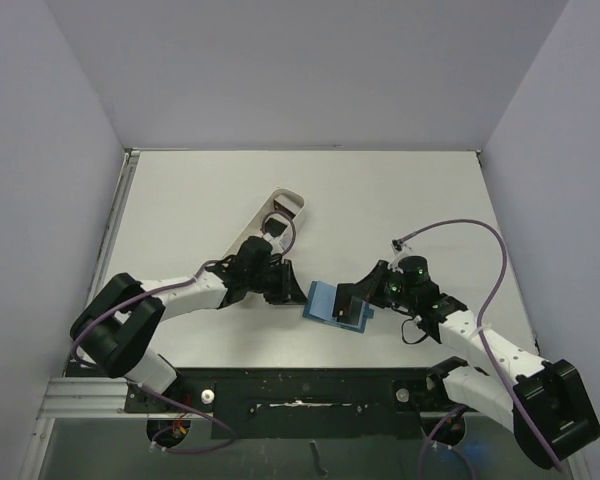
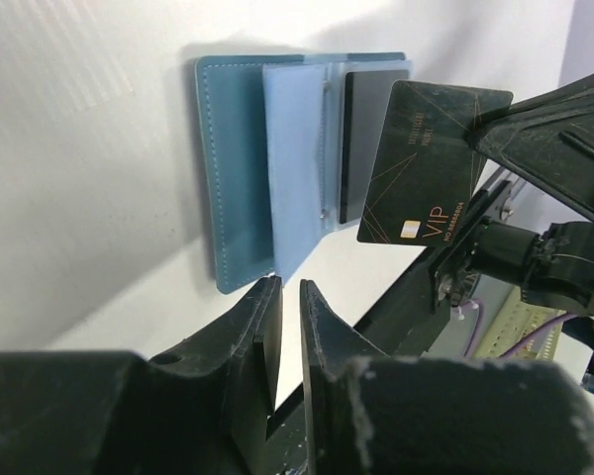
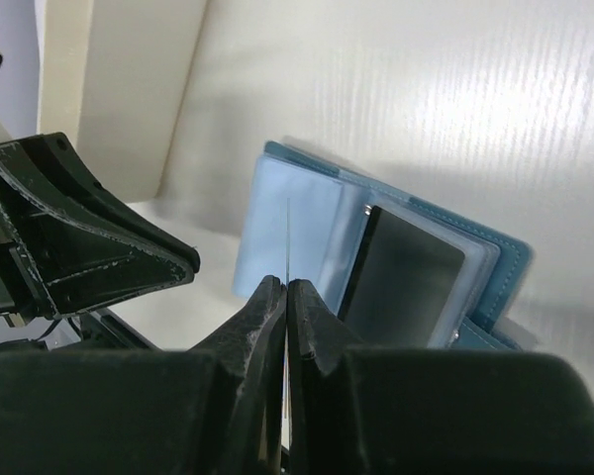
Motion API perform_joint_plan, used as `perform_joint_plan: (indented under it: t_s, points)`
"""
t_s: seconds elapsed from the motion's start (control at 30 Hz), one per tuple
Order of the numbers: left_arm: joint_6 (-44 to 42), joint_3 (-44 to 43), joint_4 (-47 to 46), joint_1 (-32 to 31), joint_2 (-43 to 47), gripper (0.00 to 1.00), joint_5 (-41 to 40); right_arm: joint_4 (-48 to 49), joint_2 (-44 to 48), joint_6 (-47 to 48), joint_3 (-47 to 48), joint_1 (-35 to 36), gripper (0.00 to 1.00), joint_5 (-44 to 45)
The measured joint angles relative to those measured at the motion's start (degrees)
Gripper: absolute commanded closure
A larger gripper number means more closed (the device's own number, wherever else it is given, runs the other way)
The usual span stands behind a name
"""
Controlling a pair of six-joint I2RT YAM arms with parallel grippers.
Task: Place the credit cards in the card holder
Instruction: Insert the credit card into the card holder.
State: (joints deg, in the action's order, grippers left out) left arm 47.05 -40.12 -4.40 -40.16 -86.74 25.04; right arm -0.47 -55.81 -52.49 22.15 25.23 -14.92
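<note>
Masking card holder (image 2: pixel 240 168) corner, pinched credit card (image 2: pixel 428 163)

Gold "VIP" stands on the black credit card (image 2: pixel 431 163) — smaller print illegible.

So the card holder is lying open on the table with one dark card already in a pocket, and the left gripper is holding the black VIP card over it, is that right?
Not quite: the right gripper holds the black VIP card, pinched edge-on in the right wrist view. The left gripper is empty. The rest is correct.
</note>
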Motion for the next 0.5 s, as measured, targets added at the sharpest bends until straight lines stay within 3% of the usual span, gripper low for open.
perform_joint_plan:
  t_s: [0.5]
  points:
    - [-1.4,-0.5,0.0,-1.4,-6.6,0.94,-1.9,8.5,-7.9,0.3,-4.2,-4.9,1.00,-7.4]
